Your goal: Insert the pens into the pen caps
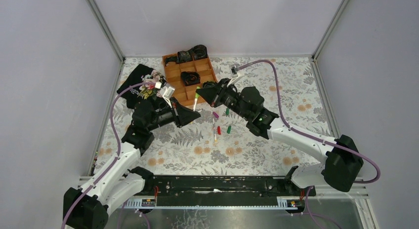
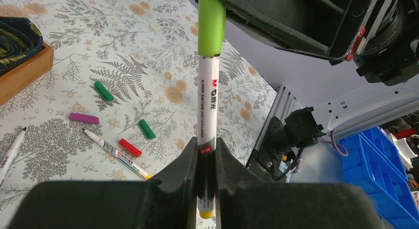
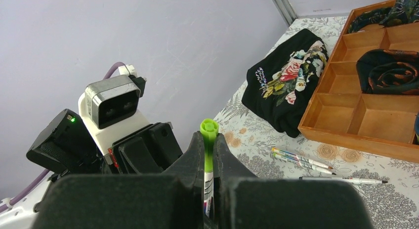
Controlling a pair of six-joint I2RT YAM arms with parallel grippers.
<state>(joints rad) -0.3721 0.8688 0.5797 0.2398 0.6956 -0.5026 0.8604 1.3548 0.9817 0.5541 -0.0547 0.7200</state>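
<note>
Surface in fern-print cloth, closed by walls at left, back and right, rail at the near edge. Wooden tray at back centre: black coiled items in at least 3 compartments. Left claw clamped on 1 pen, raised off the cloth just before the tray, well apart from every wall. Right claw clamped on the lime green cap sitting on that pen's end. On the cloth nearby: several loose pens, 2 dark green caps, 1 magenta cap, 1 red cap.

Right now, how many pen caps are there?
5. On the table: a green cap, a second green cap, a magenta cap, a red cap. A lime cap sits on the held pen. More may be hidden.
</note>
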